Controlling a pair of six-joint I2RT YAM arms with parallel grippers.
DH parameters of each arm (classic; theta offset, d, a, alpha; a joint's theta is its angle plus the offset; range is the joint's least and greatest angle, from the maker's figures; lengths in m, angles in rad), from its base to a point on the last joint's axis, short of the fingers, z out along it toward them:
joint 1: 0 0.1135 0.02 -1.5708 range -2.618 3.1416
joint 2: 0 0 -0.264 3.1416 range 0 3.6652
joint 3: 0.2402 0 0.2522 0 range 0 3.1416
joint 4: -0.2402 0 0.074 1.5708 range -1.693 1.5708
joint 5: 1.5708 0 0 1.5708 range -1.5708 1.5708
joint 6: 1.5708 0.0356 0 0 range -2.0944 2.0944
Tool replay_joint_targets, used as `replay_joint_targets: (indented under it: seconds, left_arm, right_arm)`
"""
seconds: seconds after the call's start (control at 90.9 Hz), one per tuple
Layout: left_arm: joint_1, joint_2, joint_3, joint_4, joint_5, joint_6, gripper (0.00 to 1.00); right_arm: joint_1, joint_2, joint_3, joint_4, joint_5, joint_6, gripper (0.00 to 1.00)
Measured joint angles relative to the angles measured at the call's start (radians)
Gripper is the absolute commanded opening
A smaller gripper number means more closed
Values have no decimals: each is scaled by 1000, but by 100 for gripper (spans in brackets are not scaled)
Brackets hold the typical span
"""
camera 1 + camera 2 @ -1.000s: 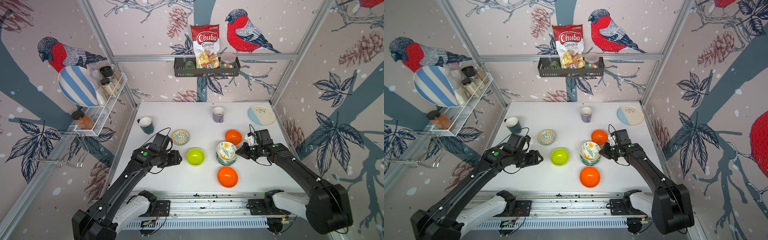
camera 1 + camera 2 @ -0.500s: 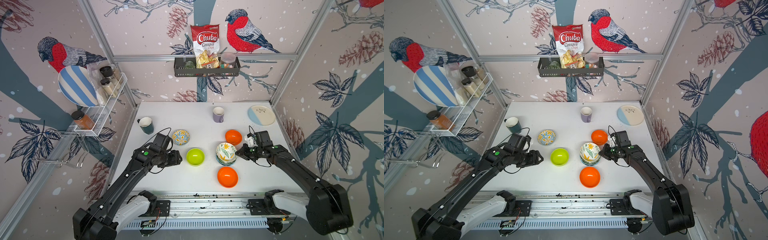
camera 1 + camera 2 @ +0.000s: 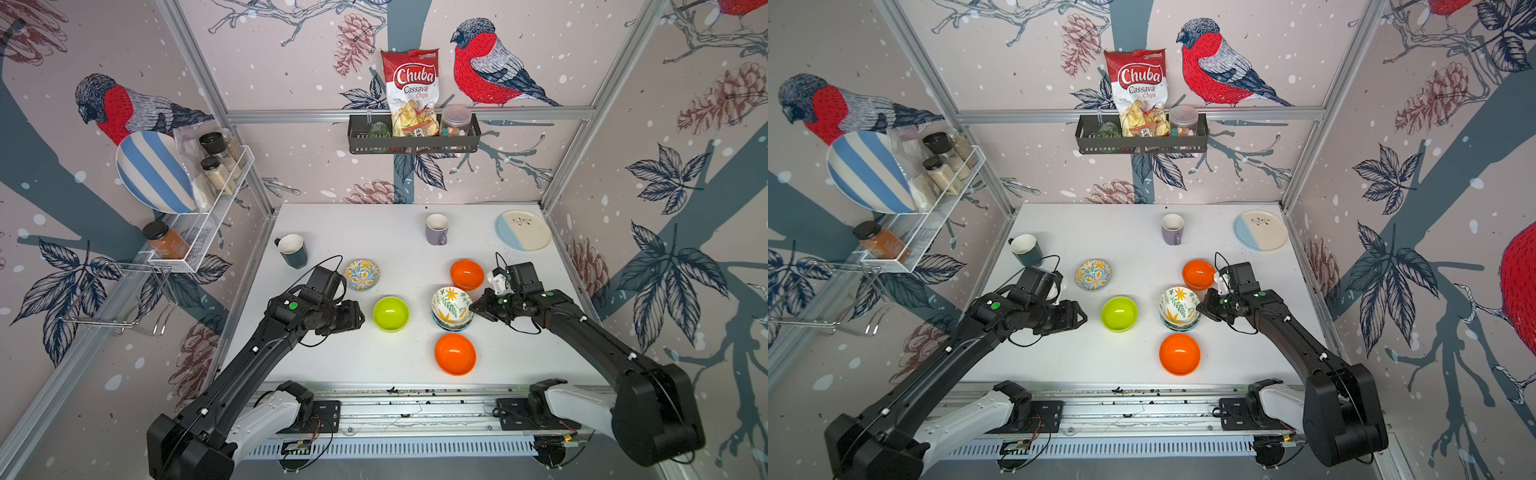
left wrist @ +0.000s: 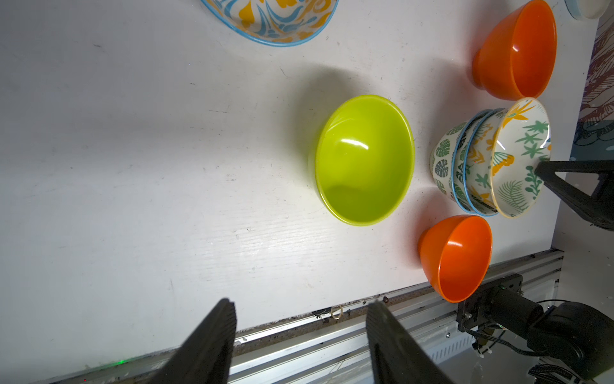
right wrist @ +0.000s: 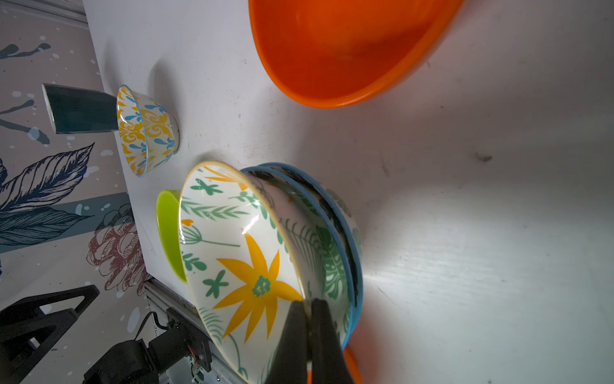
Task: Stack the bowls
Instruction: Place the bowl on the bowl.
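Right jaws pinch shut on the rim of the white leaf-and-flower ceramic bowl [image 3: 451, 303], tilted atop two nested blue-rimmed bowls [image 4: 447, 163] on the white surface [image 3: 374, 232], likely to seat it. Left jaws, partly open and empty, face the lime green bowl [image 3: 390, 313].

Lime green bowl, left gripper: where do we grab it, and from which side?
Pinch the rim of the lime green bowl, one finger inside and one outside, on the edge nearest the left gripper, tilting down from above. The bowl stands upright and alone, mouth up, and its smooth wall tapers to a narrower base, so a squeeze across the sides would likely slip. The open jaws face that edge.
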Motion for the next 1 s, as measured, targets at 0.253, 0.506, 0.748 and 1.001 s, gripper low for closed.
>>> replay_joint_targets:
  seconds: [0.253, 0.506, 0.748, 1.001]
  left_arm:
    - [0, -10, 0, 0, 0, 0, 65]
    - [0, -9, -3, 0, 3, 0, 65]
    - [0, -10, -6, 0, 4, 0, 65]
    - [0, -9, -8, 0, 5, 0, 65]
  right_arm:
    - [0, 2, -1, 0, 3, -3, 0]
    - [1, 8, -2, 0, 3, -3, 0]
    - [5, 14, -2, -2, 3, -3, 0]
    - [10, 11, -2, -13, 3, -3, 0]
